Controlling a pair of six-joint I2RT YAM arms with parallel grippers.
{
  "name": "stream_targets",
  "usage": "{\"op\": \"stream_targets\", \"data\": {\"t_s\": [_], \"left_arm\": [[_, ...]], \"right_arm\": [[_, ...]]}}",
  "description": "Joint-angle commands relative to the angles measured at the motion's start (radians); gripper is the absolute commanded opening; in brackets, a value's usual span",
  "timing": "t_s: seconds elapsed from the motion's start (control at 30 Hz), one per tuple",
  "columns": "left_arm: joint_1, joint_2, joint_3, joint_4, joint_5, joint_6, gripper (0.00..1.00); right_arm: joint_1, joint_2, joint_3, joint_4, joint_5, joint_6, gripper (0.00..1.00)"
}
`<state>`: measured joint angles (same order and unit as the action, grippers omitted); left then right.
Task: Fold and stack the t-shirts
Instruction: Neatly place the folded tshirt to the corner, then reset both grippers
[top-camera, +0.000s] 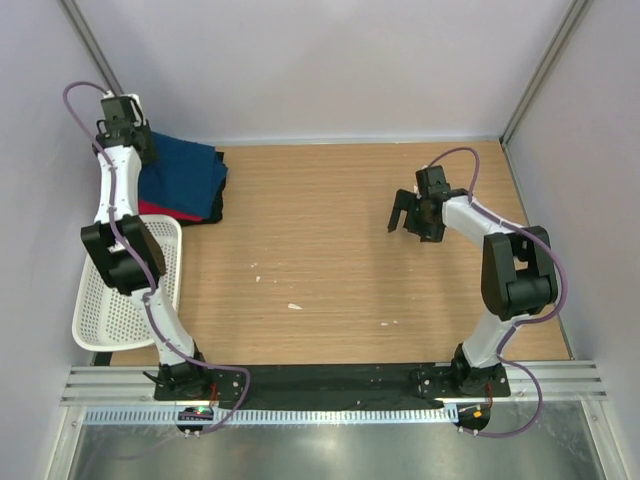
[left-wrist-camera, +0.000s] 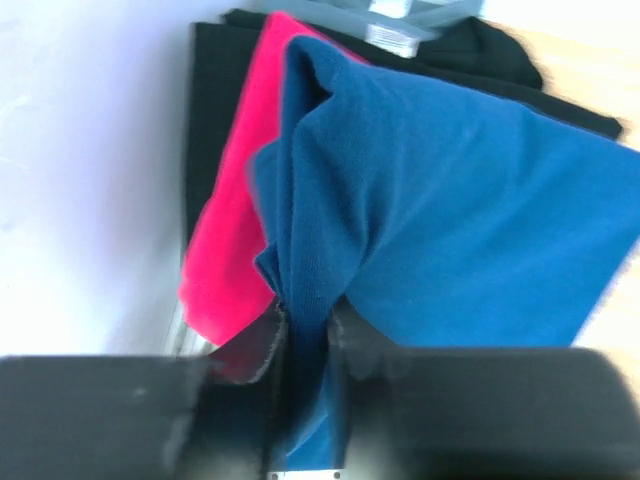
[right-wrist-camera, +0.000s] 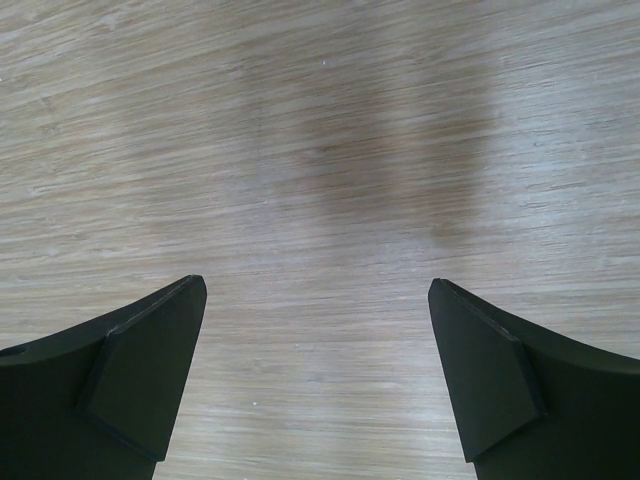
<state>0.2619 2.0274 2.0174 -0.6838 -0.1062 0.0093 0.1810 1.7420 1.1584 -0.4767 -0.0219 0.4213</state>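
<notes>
Three folded t-shirts lie stacked at the table's far left corner: the blue one (top-camera: 185, 170) on top, the pink-red one (top-camera: 160, 210) under it and the black one (top-camera: 212, 205) at the bottom. In the left wrist view the blue t-shirt (left-wrist-camera: 450, 220) covers the pink-red (left-wrist-camera: 235, 220) and black (left-wrist-camera: 210, 100) ones. My left gripper (left-wrist-camera: 305, 330) pinches a raised fold of the blue cloth at the stack's left edge (top-camera: 135, 140). My right gripper (top-camera: 405, 215) hovers open over bare wood at the right centre, its fingers (right-wrist-camera: 150, 370) wide apart with nothing between them.
A white perforated basket (top-camera: 110, 300) hangs over the table's left edge, beside the left arm. A few small white specks (top-camera: 294, 306) lie on the wooden table top (top-camera: 320, 260). Grey walls close in the back and both sides.
</notes>
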Motion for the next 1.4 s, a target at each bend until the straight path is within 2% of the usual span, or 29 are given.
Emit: {"op": "stream_targets", "data": {"t_s": [0.0,0.1,0.17,0.2,0.33,0.37,0.43,0.5,0.6,0.7,0.83,0.87,0.93,1.03,1.17,1.37], "left_arm": [[0.023,0.023,0.003,0.098,-0.108,-0.027,0.45],[0.025,0.022,-0.006,0.089,-0.144,-0.058,0.81],[0.023,-0.016,-0.043,0.087,-0.139,-0.087,0.86],[0.025,-0.031,-0.061,0.087,-0.124,-0.095,0.91],[0.023,-0.166,-0.167,0.087,-0.093,-0.176,0.95],[0.025,-0.227,-0.193,0.086,-0.066,-0.222,1.0],[0.023,-0.294,-0.29,0.075,-0.049,-0.285,1.0],[0.022,-0.415,-0.409,0.07,0.032,-0.36,1.0],[0.019,-0.6,-0.555,0.082,0.18,-0.413,1.0],[0.019,-0.756,-0.633,0.079,0.323,-0.439,1.0],[0.019,-0.994,-0.834,0.078,0.434,-0.482,1.0],[0.016,-1.033,-0.859,0.072,0.445,-0.479,1.0],[-0.021,-1.1,-0.881,-0.004,0.381,-0.492,1.0],[-0.076,-1.185,-0.962,-0.016,0.428,-0.54,1.0],[-0.141,-1.321,-1.077,-0.026,0.415,-0.555,1.0],[-0.225,-1.499,-1.177,-0.05,0.294,-0.56,1.0]], "right_arm": [[-0.003,0.007,0.053,0.0,-0.012,-0.01,1.0],[-0.003,0.005,0.069,-0.011,-0.018,-0.018,1.0],[-0.003,-0.008,0.076,-0.023,-0.021,-0.021,0.99],[-0.003,-0.018,0.078,-0.028,-0.024,-0.024,1.0],[-0.002,-0.064,0.084,-0.039,-0.042,-0.03,1.0],[-0.002,-0.076,0.083,-0.037,-0.044,-0.029,1.0],[-0.002,-0.11,0.07,-0.031,-0.067,-0.027,0.99],[0.0,-0.154,0.054,-0.019,-0.087,-0.018,1.0],[0.0,-0.215,0.021,0.007,-0.111,-0.009,1.0],[0.0,-0.301,0.014,0.023,-0.113,0.0,1.0],[-0.002,-0.454,0.021,0.026,-0.082,-0.013,1.0],[0.0,-0.481,0.011,0.033,-0.079,-0.021,1.0],[0.0,-0.541,-0.005,0.044,-0.063,-0.032,1.0],[0.0,-0.651,-0.06,0.053,-0.052,-0.033,1.0],[0.0,-0.798,-0.185,0.047,-0.059,-0.013,0.99],[0.0,-1.027,-0.397,0.067,-0.085,0.036,1.0]]}}
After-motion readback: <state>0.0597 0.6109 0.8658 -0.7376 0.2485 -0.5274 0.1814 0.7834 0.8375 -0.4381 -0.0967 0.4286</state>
